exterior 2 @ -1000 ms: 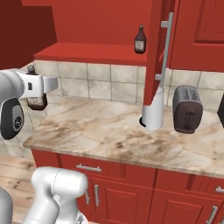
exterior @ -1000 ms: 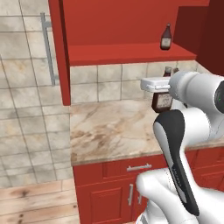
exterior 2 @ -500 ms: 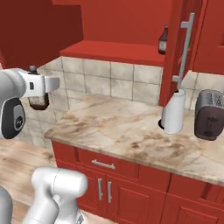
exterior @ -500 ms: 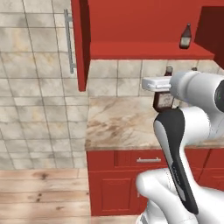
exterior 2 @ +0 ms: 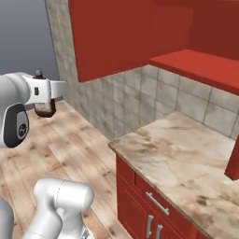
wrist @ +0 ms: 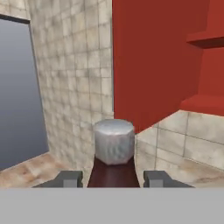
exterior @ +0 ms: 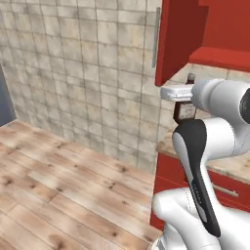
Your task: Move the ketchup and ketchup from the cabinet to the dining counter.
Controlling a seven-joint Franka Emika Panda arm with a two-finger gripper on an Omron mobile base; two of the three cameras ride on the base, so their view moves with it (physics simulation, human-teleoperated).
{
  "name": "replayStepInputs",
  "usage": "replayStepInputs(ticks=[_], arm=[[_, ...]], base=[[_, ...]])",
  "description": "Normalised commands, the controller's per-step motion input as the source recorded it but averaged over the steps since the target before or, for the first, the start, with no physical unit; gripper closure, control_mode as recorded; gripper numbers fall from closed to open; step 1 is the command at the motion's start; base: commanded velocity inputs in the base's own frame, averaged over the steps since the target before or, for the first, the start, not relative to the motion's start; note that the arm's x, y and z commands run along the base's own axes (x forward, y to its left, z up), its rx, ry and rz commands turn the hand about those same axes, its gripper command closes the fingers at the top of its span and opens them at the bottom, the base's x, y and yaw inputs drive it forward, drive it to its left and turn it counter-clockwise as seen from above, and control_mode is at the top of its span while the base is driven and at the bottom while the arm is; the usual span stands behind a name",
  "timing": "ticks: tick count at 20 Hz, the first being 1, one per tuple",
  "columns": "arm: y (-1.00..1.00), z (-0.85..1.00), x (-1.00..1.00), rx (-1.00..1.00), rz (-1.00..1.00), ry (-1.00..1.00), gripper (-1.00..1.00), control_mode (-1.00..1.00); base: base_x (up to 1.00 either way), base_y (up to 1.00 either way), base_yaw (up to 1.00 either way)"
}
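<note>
carry: one ketchup bottle (wrist: 113, 164) sits between the fingertips of the gripper (wrist: 113, 178), upright, cap toward the hand camera; judged to be in transit away from the cabinet (exterior: 181, 39).
jaws: partly closed, one dark tip on each side of the bottle's shoulders, pinching it; bottle fills the gap.
why held so: upright grip near the neck keeps the body hanging plumb below the hand, as in the left base view (exterior: 185, 110); judged steadier for travel.
bottle: dark red-brown body, narrow neck, faceted pale grey cap, pale label on the front.
bottle, right base view: dark lump (exterior 2: 45, 108) under the white hand, over the wooden floor (exterior 2: 88, 154).
cabinet: glossy red, door open, long silver bar handle (exterior: 156, 38); red inner shelf (exterior 2: 200, 66) seen edge-on.
worktop: beige-brown marbled stone (exterior 2: 186, 158), red drawers beneath, tiled wall (exterior: 88, 73) behind; well apart from the bottle.
second bottle: cannot tell where it stands.
dining counter: cannot place it from here; delivery judged still ahead.
</note>
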Motion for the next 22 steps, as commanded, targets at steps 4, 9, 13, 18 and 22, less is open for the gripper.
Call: replayStepInputs(ticks=[4,9,13,18,22], arm=[[0.0,0.0,0.0,0.0,0.0,0.0,1.0,1.0],[0.0,0.0,0.0,0.0,0.0,0.0,1.0,1.0],[0.0,0.0,0.0,0.0,0.0,0.0,1.0,1.0],[0.0,0.0,0.0,0.0,0.0,0.0,1.0,1.0],[0.0,0.0,0.0,0.0,0.0,0.0,1.0,1.0]], base=[[-0.11,0.0,1.0],[-0.05,0.0,1.0],[0.0,0.0,1.0],[0.02,0.0,0.95],[0.08,0.0,0.91]])
